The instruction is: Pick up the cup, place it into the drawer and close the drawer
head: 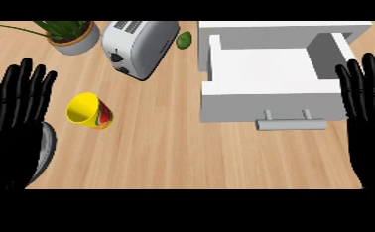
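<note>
Head view | cup (89, 111) yellow, mouth showing, set on counter (168, 151) just beside left hand (21, 127) | both hands kept straight-fingered, nothing held, right hand (359, 107) at right edge beside opened drawer (271, 77) | toaster (139, 47), potted plant (70, 35) placed behind cup

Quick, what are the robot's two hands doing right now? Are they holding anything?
Left hand: open, fingers straight, holding nothing.
Right hand: open, fingers straight, holding nothing.
</note>
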Controlling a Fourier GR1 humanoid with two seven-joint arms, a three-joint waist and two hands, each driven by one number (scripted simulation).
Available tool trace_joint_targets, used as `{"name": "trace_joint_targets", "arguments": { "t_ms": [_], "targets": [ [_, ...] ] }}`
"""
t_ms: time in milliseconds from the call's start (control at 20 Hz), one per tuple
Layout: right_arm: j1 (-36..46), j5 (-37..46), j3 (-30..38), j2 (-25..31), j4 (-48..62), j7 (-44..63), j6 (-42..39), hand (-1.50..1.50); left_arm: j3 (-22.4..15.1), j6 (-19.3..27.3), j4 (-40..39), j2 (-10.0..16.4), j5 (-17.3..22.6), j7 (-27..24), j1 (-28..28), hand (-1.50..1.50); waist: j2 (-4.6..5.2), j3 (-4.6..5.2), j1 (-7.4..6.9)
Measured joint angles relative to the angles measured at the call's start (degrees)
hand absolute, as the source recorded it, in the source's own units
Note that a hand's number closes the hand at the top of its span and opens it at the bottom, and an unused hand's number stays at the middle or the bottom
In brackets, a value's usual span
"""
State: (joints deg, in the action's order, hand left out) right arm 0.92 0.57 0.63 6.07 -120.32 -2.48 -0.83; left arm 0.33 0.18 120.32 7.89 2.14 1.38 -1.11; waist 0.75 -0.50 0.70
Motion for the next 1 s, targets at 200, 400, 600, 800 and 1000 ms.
{"name": "trace_joint_targets", "arguments": {
  "t_ms": [200, 400, 600, 800, 1000],
  "targets": [
    [0.34, 0.02, 0.36, -0.76, -0.56, 2.31, 1.1, -1.5, 2.24, -4.95, -2.48, 2.16, 4.8, -1.46, 1.33, -1.5, -0.48, 0.33, -0.39],
    [0.2, 0.68, 0.06, 0.28, 0.05, 3.78, 0.24, -1.5, 3.94, -9.94, -5.33, 2.93, 13.72, -0.41, 1.86, -1.5, -0.59, 0.47, -0.67],
    [0.97, 1.52, -0.66, 1.33, 1.12, 5.99, -0.84, -1.5, 8.21, -14.28, -11.06, 4.39, 22.56, 0.52, 2.29, -1.5, -0.64, 0.52, -0.73],
    [0.02, 2.25, -1.1, 1.02, 3.01, 3.88, -1.81, -1.5, 10.92, -17.26, -16.94, 5.41, 26.01, 0.28, 3.37, -1.5, -0.69, 0.51, -0.67],
    [1.05, 1.98, -0.29, 1.16, 4.06, 3.92, -2.61, -1.5, 12.75, -19.63, -21.24, 5.62, 25.9, -1.72, 2.35, -1.5, -0.72, 0.5, -0.71]
  ]
}}
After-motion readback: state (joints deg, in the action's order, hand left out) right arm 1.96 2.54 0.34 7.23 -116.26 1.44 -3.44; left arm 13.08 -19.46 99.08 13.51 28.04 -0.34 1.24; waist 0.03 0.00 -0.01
